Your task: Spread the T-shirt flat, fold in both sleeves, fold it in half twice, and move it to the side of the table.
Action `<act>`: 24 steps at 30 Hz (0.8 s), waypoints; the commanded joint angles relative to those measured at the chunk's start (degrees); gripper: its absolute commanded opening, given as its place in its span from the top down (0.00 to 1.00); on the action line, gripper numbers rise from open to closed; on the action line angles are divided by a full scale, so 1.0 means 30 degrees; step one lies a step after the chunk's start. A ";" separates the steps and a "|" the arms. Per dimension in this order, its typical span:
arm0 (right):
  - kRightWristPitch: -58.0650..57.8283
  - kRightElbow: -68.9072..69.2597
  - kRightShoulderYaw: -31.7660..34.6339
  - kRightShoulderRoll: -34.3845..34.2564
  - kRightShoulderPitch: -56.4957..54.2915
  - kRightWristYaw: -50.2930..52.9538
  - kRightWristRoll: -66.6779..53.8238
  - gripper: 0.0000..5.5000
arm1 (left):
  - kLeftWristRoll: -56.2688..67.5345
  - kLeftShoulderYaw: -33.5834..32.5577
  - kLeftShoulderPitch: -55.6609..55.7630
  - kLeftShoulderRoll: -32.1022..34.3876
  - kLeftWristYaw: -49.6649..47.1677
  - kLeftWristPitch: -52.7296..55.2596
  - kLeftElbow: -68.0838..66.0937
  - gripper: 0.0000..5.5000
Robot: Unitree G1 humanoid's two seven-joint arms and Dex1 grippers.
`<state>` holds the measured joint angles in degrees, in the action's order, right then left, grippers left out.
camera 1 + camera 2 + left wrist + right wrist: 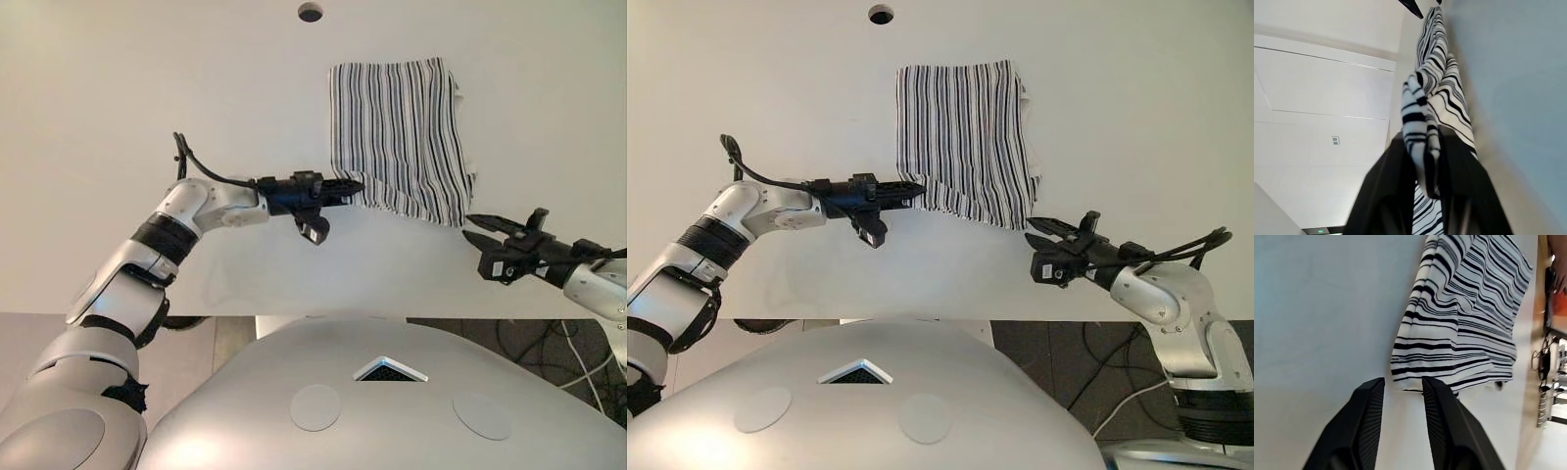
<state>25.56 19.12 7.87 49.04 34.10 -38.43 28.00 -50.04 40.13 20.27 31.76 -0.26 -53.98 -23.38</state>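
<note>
This looks like a robotics lab or test room in an office-type building; the work surface is a plain white table [147, 98] with a round cable hole [310, 12] in it, as on an office desk; loose cables [1122, 403] trail over the grey floor [230, 328] beside it; the left wrist view shows bare white wall panels [1327, 83] with a small wall plate [1335, 140]; hanging leads and gear [1546, 363] crowd the room's edge.

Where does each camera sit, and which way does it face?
Left eye view: head, looking down past both arms at the T-shirt on the table.
Right eye view: same head, same scene.
Left wrist view: behind the left gripper, shut on the T-shirt.
Right wrist view: behind the open right gripper, facing the T-shirt.
All share the T-shirt.
</note>
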 commanded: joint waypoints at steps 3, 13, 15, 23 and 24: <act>0.0506 -0.0101 -0.0330 0.0471 -0.0341 0.0678 0.1496 0.74 | -0.2486 0.1814 -0.2275 0.0923 0.1258 0.1427 -0.1554 0.96; 0.1293 -0.2212 -0.3042 -0.0167 -0.3601 0.3149 0.4169 0.74 | -0.2503 0.1957 -0.2433 0.1140 0.1029 0.1457 -0.1464 0.97; 0.1340 -0.2788 -0.3536 -0.0161 -0.4160 0.3614 0.4683 0.74 | -0.2457 0.1961 -0.2413 0.1132 0.1085 0.1480 -0.1458 0.97; 0.1300 -0.4461 -0.4611 0.0381 -0.5172 0.5049 0.5859 0.74 | -0.2155 0.1725 -0.2506 0.1620 0.1404 0.1386 -0.0919 0.97; 0.1291 -0.4541 -0.4648 0.0460 -0.5209 0.5191 0.5912 0.74 | -0.2133 0.1715 -0.2530 0.1661 0.1428 0.1397 -0.0888 0.97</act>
<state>29.99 7.26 -5.04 49.05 18.21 -22.55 43.36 -50.03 40.40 19.66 33.02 -1.43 -52.98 -21.64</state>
